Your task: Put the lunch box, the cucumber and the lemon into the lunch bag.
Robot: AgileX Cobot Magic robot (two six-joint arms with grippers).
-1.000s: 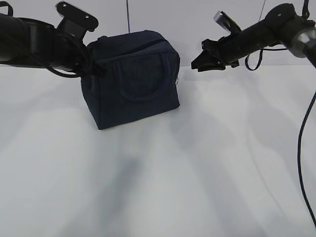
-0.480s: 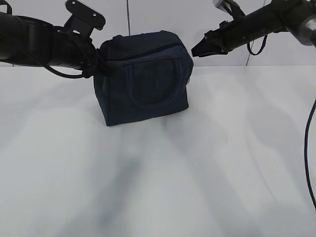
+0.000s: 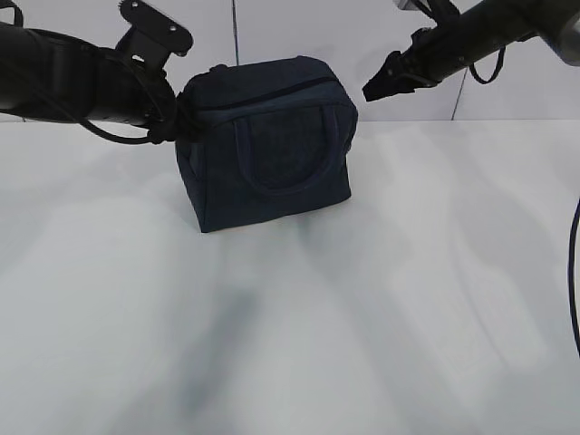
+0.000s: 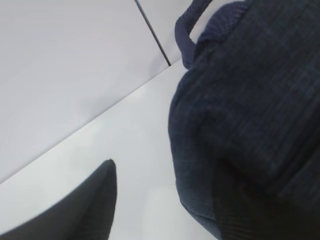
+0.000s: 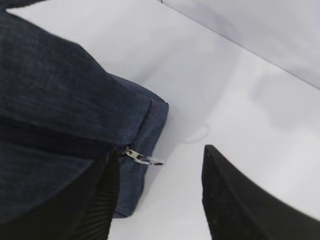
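Left tool open by lunch bag [image 3: 272, 145]; right tool [image 3: 379, 83] agape above table [image 3: 362, 317].

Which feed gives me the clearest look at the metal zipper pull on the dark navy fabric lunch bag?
The right wrist view: the metal zipper pull sticks out at the corner of the dark navy fabric lunch bag, sharp against the white table. The exterior view shows the closed zipper line but no clear pull. The left wrist view shows only fabric and a handle.
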